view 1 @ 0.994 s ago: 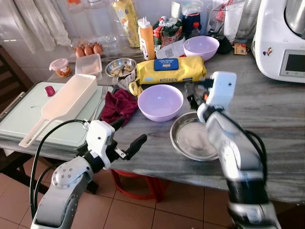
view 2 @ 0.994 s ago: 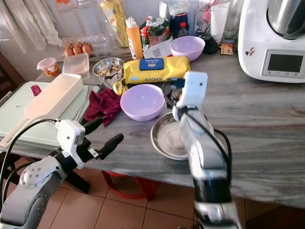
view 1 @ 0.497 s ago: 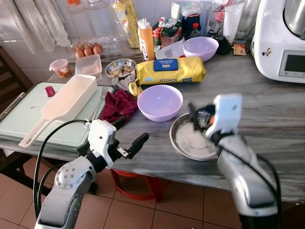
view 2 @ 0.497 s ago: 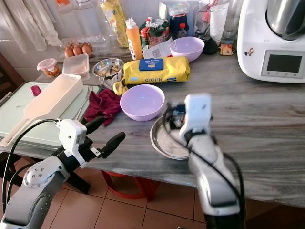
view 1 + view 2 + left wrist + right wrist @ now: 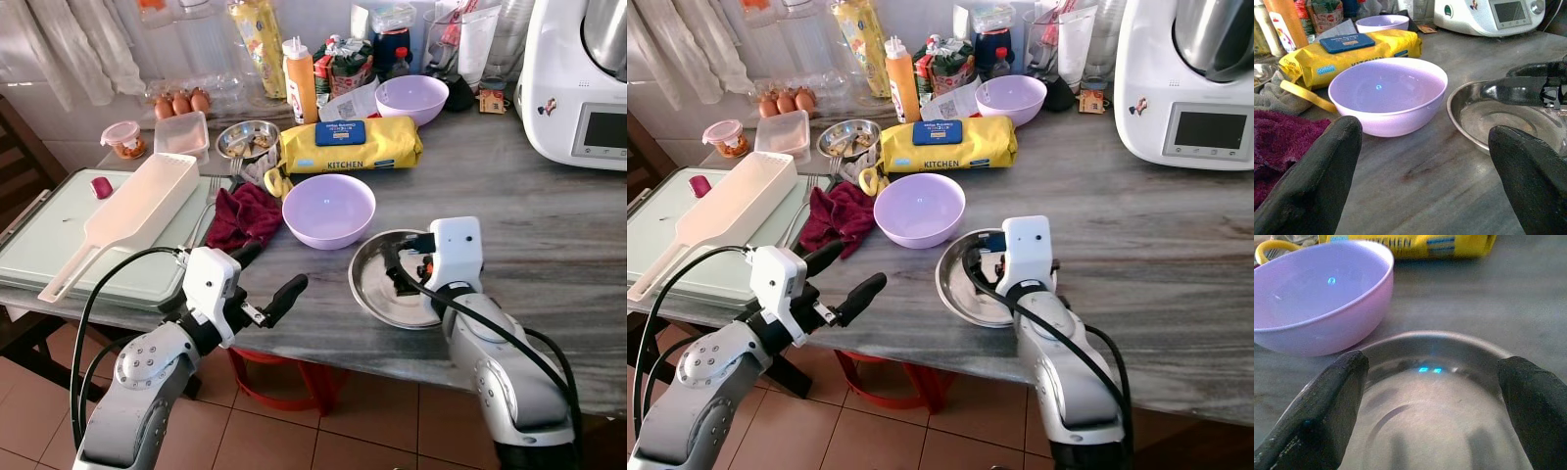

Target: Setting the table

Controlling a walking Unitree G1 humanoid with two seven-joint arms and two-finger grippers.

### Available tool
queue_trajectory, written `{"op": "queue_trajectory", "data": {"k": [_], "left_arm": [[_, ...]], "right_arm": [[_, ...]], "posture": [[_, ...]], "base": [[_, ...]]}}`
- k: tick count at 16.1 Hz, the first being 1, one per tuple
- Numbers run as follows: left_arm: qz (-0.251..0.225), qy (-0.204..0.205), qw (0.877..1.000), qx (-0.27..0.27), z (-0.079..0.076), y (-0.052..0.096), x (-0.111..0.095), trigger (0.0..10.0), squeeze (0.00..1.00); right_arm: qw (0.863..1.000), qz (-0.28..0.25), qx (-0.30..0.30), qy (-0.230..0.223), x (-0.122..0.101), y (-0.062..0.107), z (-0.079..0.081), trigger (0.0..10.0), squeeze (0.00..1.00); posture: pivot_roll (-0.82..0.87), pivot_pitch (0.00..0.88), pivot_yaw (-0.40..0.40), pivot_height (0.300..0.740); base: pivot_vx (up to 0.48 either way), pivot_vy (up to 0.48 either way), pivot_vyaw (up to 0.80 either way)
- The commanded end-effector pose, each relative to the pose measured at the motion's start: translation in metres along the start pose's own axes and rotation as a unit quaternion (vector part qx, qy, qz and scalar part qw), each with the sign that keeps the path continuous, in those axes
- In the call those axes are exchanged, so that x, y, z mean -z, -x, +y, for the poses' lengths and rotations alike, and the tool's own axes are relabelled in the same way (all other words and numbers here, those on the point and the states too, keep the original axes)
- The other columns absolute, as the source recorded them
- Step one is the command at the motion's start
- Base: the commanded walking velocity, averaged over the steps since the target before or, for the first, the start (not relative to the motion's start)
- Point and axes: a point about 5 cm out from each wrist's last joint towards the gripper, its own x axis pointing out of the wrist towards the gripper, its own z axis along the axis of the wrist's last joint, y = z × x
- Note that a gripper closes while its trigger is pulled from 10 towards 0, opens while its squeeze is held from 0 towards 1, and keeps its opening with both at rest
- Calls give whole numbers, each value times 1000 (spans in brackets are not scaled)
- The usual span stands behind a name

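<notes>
A shallow steel plate [image 5: 370, 294] lies on the grey marble table near its front edge. Just behind it stands a lilac bowl [image 5: 329, 209]. My right gripper [image 5: 399, 275] is low over the plate, open, with the plate [image 5: 1435, 362] showing between its fingertips [image 5: 1327, 401] and nothing held. Over the table's front edge, left of the plate, my left gripper [image 5: 266, 278] hangs open and empty, pointing toward the bowl [image 5: 1386, 93] and plate [image 5: 1484, 117]. A second lilac bowl [image 5: 413, 98] sits at the back.
A yellow wipes pack [image 5: 351, 144] lies behind the bowl, a maroon cloth [image 5: 245, 215] to its left. A pale green tray [image 5: 39, 250] carries a white long-handled container [image 5: 137, 211]. A white kitchen appliance [image 5: 578, 78] stands back right. Bottles, eggs and a small steel bowl [image 5: 248, 137] crowd the back.
My right arm has come down from above the plate, bringing its gripper low over the plate's rim. The left arm has barely moved.
</notes>
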Motion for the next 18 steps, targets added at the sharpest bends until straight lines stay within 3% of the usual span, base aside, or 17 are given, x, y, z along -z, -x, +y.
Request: {"op": "queue_trajectory", "data": {"k": [1, 3, 6, 7, 12, 18], "left_arm": [[6, -4, 1000, -7, 2, 4, 0, 10000, 0], [2, -7, 1000, -4, 2, 4, -1, 10000, 0], [-4, 4, 1000, 6, 0, 4, -4, 10000, 0], [-3, 9, 1000, 12, -1, 4, -5, 10000, 0], [17, 12, 999, 48, -1, 11, -1, 10000, 0], [33, 12, 997, 67, -4, 9, 8, 10000, 0]], "right_arm": [[1000, 17, -1, -22, 0, -2, 2, 10000, 1000], [998, 34, 1, -49, 4, -6, 0, 10000, 886], [996, 49, 3, -69, 6, -10, -4, 10000, 106], [997, 50, 3, -66, 5, -10, -4, 10000, 0], [994, 90, -2, -67, 16, -13, -5, 10000, 0], [993, 101, 2, -67, 19, -32, -12, 10000, 0]], "posture": [[-126, 99, 109, 740], [-127, 102, 109, 740], [-123, 105, 105, 740], [-123, 105, 104, 740], [-120, 109, 106, 740], [-121, 110, 108, 740]], "base": [[0, 0, 0], [0, 0, 0], [0, 0, 0], [0, 0, 0], [0, 0, 0], [0, 0, 0]]}}
